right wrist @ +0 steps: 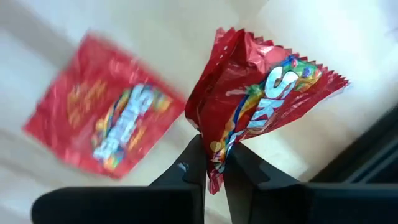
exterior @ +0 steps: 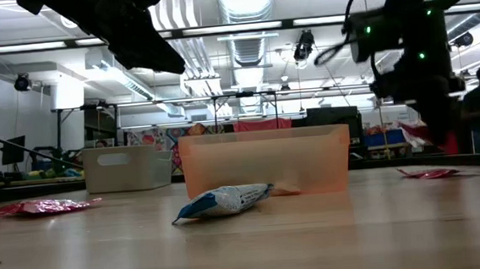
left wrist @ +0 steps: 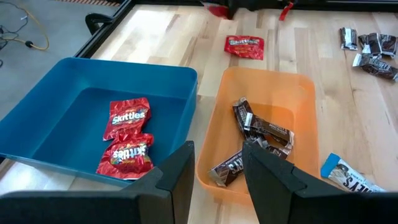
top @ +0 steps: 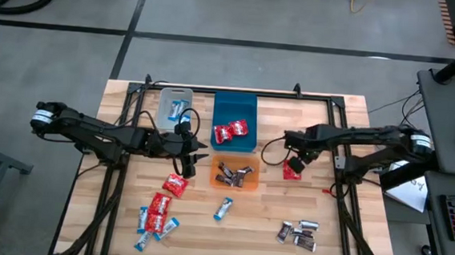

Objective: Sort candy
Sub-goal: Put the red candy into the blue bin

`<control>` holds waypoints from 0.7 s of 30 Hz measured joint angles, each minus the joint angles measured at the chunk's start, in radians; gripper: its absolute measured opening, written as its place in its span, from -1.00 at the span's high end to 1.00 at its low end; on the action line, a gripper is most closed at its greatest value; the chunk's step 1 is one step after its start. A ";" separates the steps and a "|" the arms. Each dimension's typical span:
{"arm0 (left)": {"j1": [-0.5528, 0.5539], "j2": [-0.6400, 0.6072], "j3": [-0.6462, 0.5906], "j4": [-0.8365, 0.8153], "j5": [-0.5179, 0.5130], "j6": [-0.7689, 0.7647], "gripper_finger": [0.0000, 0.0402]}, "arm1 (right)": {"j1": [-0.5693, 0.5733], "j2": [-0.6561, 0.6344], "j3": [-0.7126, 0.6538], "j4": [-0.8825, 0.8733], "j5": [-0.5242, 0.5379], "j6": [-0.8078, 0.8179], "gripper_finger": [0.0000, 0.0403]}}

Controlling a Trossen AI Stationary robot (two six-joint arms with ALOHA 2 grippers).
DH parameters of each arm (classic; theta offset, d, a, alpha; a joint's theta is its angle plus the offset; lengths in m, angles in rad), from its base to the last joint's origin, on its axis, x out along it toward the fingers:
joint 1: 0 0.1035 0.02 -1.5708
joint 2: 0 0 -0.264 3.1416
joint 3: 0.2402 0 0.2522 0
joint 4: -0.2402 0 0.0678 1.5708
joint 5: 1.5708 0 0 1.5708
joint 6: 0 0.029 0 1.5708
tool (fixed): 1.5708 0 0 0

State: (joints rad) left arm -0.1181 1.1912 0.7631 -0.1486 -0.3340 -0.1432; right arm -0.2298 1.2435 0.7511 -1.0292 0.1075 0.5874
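From the high view you look straight down on the whole pale wooden slatted table [top: 245, 225], with grey floor filling the upper part of the frame. In the low view you sit at tabletop level and face across the boards into the room behind, with the translucent orange rectangular plastic bin [exterior: 265, 161] at frame centre. You find that same bin near the middle of the overhead frame [top: 235, 173] and again in the left wrist view [left wrist: 261, 134], which looks forward and down from close range, the deep blue rectangular plastic bin [left wrist: 93, 118] at its left. The right wrist view is the nearest of all, pressed close to a red crinkled candy wrapper [right wrist: 255, 102].
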 joint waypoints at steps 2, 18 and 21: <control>0.000 0.000 0.000 0.000 0.000 -0.003 0.41 | 0.000 -0.045 0.006 0.050 0.060 0.015 0.88; 0.000 0.000 -0.001 0.032 0.000 -0.007 0.41 | 0.016 -0.119 -0.073 1.199 0.119 -0.393 0.90; 0.000 0.000 -0.001 0.030 0.000 -0.007 0.41 | 0.016 -0.068 -0.095 1.348 0.088 -0.456 0.91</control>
State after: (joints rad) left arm -0.1181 1.1912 0.7624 -0.1184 -0.3340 -0.1505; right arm -0.2138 1.1751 0.6562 0.3189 0.1951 0.1313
